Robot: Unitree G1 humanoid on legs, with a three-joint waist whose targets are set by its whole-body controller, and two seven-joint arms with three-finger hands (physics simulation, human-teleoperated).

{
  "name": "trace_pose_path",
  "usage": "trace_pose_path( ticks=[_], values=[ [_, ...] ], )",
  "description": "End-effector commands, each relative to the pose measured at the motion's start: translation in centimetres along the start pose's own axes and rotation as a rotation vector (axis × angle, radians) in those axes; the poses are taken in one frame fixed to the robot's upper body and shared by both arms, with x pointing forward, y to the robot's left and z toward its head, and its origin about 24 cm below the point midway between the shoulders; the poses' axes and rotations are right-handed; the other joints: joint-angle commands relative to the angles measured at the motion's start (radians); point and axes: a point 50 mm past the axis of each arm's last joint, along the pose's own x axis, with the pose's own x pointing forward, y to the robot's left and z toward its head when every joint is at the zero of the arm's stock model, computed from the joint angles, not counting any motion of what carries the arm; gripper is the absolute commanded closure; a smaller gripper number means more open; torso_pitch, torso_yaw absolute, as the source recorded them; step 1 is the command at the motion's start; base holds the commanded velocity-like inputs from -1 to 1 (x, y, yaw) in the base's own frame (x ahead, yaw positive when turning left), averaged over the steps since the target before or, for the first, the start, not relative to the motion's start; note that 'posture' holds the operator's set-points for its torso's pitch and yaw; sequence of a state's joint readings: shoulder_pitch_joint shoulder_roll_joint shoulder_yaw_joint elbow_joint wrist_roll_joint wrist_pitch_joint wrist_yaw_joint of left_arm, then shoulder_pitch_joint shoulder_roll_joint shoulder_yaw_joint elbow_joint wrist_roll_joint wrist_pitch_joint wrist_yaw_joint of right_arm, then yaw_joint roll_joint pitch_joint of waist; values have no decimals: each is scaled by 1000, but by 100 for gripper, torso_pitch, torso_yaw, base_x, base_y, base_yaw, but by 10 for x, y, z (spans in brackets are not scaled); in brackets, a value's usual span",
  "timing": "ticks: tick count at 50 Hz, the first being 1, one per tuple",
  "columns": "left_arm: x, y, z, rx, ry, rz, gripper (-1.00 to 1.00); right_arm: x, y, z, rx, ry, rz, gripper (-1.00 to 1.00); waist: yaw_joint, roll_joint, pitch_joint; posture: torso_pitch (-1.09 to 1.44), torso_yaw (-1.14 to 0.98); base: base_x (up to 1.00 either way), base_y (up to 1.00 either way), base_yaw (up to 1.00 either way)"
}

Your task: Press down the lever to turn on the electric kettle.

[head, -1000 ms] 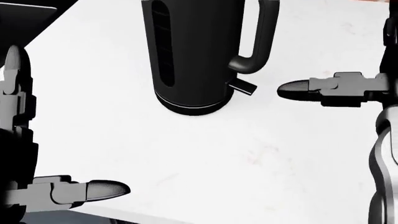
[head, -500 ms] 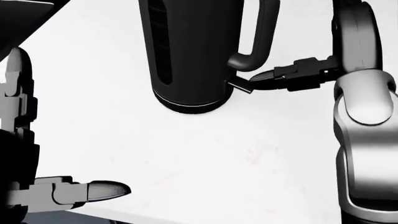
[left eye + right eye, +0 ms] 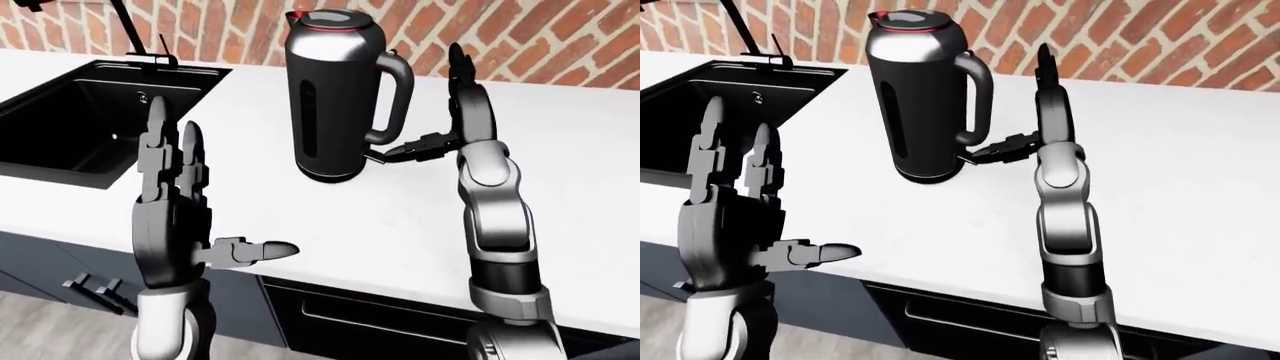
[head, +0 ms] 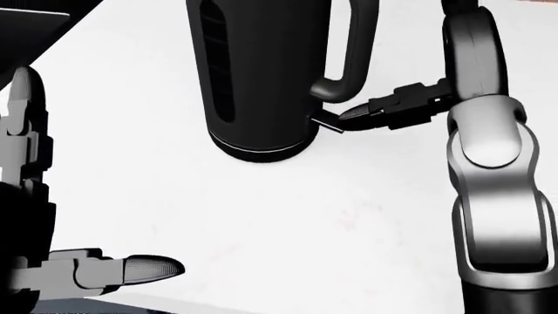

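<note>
A black electric kettle [image 3: 330, 97] with a red-rimmed lid stands upright on the white counter [image 3: 560, 195]. Its small lever [image 4: 324, 122] juts out low under the handle [image 3: 398, 97]. My right hand [image 3: 455, 112] is open beside the handle, fingers pointing up, and its thumb tip [image 4: 353, 112] touches the lever's end from the right. My left hand [image 3: 175, 202] is open and empty, raised over the counter's near edge at the left, well away from the kettle.
A black sink [image 3: 90, 112] with a black faucet [image 3: 135, 34] lies at the left of the counter. A red brick wall [image 3: 540, 37] runs behind. Dark cabinet fronts [image 3: 330, 322] sit below the counter edge.
My right hand has swung in from the right, still upright, and brought its thumb tip onto the kettle's lever. The view has shifted slightly. The left hand has stayed put.
</note>
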State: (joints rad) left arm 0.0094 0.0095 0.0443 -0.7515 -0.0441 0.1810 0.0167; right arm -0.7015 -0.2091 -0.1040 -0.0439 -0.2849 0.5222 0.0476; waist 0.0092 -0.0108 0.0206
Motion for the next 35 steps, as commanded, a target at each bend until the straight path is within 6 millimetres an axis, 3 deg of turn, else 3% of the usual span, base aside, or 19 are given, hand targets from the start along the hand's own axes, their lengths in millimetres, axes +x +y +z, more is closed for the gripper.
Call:
trace_pose_path(
  ticks=[1,22,27,35],
  values=[
    [1,-1,12,-3,-74,-6,-100,3,-6,15,-8,-68,-44,-100,2,-1,-14,0,0,0,0,0],
    [2,-1,12,0,-75,-6,-100,10,-7,21,46,-89,-50,-100,-1,4,-12,0,0,0,0,0],
    [2,-1,11,-1,-75,-4,-100,16,2,8,26,-43,-35,-100,-4,6,-11,0,0,0,0,0],
    [2,-1,11,0,-76,-4,-100,22,6,5,-9,-5,-30,-100,-8,7,-13,0,0,0,0,0]
  ],
)
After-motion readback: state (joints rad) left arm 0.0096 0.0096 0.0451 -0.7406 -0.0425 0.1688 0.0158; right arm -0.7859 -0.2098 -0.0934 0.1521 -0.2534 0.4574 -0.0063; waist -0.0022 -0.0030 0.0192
